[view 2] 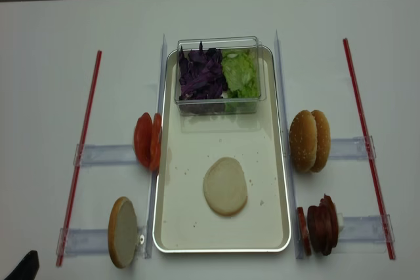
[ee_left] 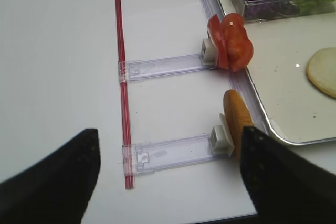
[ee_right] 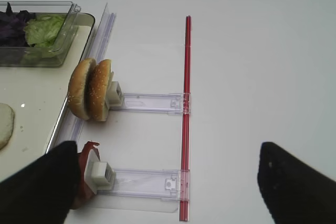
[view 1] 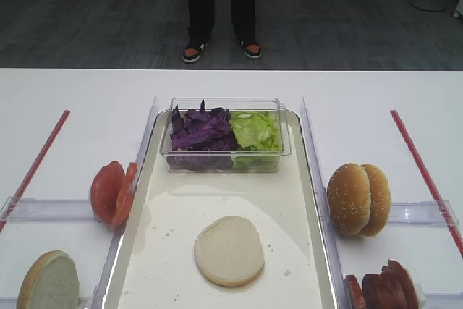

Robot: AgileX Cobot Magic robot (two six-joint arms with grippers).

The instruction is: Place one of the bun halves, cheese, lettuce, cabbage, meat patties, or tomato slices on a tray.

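The tray is lying lengthwise at the middle of the white counter. One bun half is resting flat, cut face up, on the tray floor toward the near end. A clear tub is sitting at the tray's far end, holding the cabbage on the left and the lettuce on the right. The tomato slices are standing upright just beside the tray's left rim; a second bun half is standing nearer. Sesame buns and the meat patties are standing along the right rim. The left claw is hanging spread wide, gripping nothing, above the counter. The right claw is likewise showing parted, empty fingers.
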